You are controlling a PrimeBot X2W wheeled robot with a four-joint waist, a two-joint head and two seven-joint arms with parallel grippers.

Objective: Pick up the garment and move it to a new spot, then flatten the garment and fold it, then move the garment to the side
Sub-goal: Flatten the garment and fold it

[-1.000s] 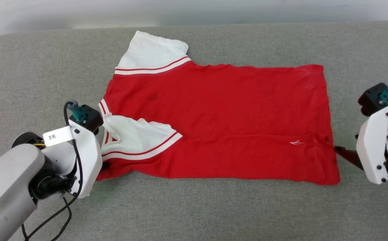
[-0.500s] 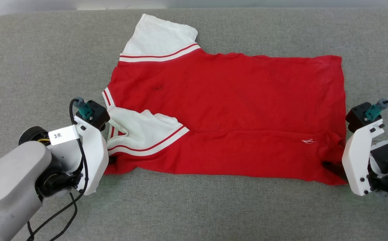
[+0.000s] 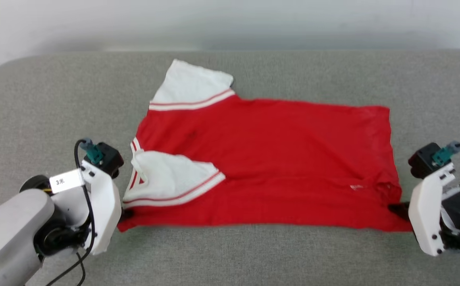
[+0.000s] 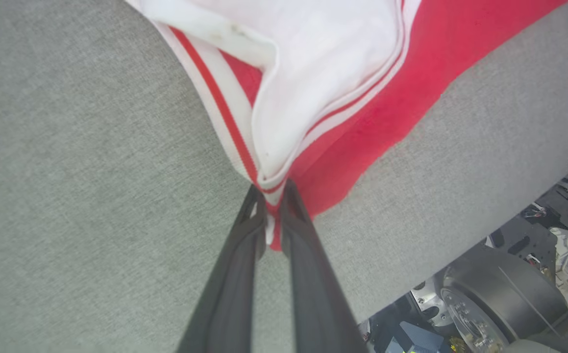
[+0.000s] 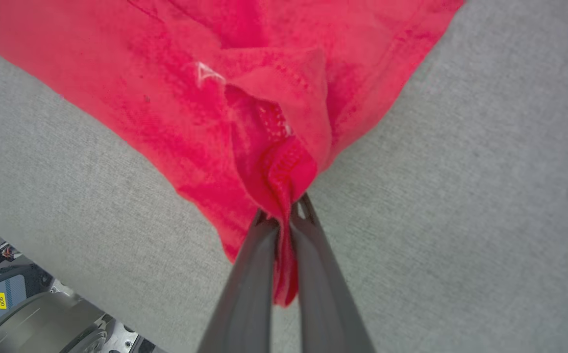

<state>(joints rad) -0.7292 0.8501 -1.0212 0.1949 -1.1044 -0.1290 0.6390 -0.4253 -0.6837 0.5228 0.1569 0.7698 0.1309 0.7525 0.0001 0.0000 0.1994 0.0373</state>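
Observation:
The garment [image 3: 277,159] lies spread on the grey cushioned surface, red with white sleeves; one sleeve is folded over its body near the left end. My left gripper [image 3: 126,214] is at the garment's near left corner. The left wrist view has that gripper [image 4: 273,193] shut on the striped trim and red edge of the garment [image 4: 342,59]. My right gripper [image 3: 395,207] is at the near right corner. In the right wrist view it [image 5: 285,211] is shut on a bunched fold of the garment's [image 5: 166,73] red hem.
The grey surface [image 3: 253,254] reaches well beyond the garment on every side, with a pale wall behind it. Its front edge runs close behind both grippers, and the robot's base [image 4: 484,294] and floor clutter [image 5: 4,289] lie below that edge.
My right gripper has moved in onto the near right hem corner and shut on it, bunching the cloth. The left gripper keeps its hold. The head camera has shifted.

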